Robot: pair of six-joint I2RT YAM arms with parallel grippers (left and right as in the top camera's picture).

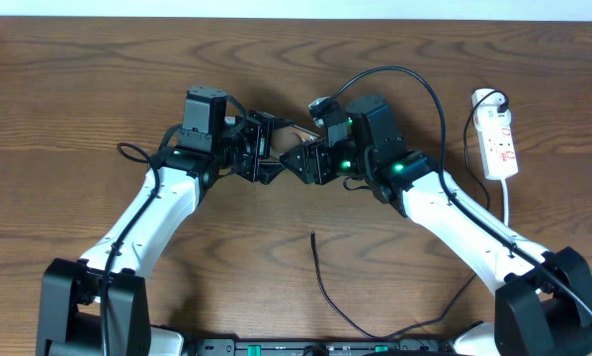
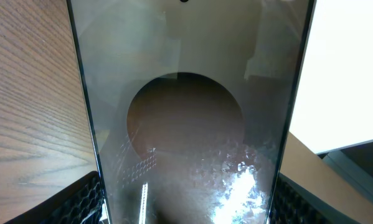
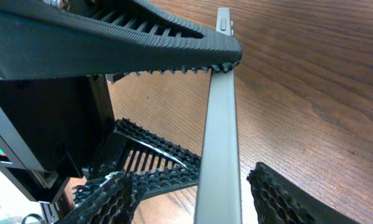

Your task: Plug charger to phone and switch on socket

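The phone (image 2: 186, 124) stands on edge above the table, its grey glossy face filling the left wrist view. My left gripper (image 2: 186, 208) is shut on it, one finger (image 2: 80, 199) on each long side. From the right wrist the phone (image 3: 220, 124) shows as a thin grey edge. My right gripper (image 3: 195, 202) is open around that edge, with gaps on both sides. The left gripper's ribbed finger (image 3: 142, 37) presses the phone's far end. In the overhead view both grippers (image 1: 266, 158) (image 1: 297, 161) meet at mid-table. The charger (image 1: 320, 277) lies loose on the near table. The socket (image 1: 499, 140) lies far right.
A black cable (image 1: 414, 79) loops from the right arm over the table's far side. The socket's white cord (image 1: 506, 203) runs towards the near edge. Bare wooden table (image 1: 78, 119) spreads to the left and behind the arms.
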